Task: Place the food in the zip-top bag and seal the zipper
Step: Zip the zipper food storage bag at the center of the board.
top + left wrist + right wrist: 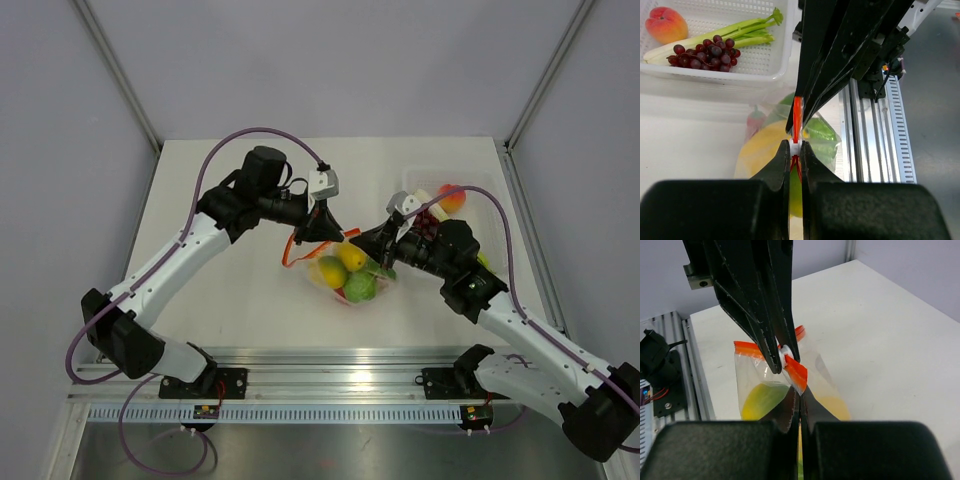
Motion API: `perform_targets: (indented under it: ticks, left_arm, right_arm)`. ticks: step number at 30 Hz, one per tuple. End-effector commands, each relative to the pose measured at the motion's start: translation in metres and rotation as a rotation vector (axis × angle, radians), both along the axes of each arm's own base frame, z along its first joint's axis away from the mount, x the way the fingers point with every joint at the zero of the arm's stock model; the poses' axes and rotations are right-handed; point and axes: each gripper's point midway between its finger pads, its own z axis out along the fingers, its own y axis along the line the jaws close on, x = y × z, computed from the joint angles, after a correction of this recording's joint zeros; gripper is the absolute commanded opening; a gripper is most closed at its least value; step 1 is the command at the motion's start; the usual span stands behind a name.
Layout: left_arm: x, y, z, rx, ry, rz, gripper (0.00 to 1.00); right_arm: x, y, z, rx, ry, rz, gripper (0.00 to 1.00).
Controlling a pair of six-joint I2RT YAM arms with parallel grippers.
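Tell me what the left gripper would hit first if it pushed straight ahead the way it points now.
The right gripper: its fingertips sit directly ahead of the left gripper, both shut on the red zipper strip, with almost no gap visible between them.

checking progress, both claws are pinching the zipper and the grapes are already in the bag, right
Not quite: the grapes lie in the white tray, not in the bag, as the left wrist view shows. The left claw and right claw do pinch the zipper.
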Motion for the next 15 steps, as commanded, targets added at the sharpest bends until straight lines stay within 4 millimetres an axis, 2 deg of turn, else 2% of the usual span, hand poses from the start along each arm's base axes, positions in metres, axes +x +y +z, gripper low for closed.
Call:
perform_targets:
  ticks: [1,7,15]
  left_arm:
    - [0.007,0.013,-0.009,0.015,0.019,0.057,0.00]
    - [0.013,0.021,-0.027,0.043,0.062,0.106,0.00]
    - [0.025,0.044,-0.047,0.080,0.102,0.217,0.00]
  right_arm:
    - [0.020,-0.025,0.045,0.124,-0.135,-0.194,0.00]
    - [0.031,-0.044,0.052,0.179,-0.159,-0.326,0.00]
    - [0.044,-0.073,0.058,0.217,-0.169,-0.503,0.00]
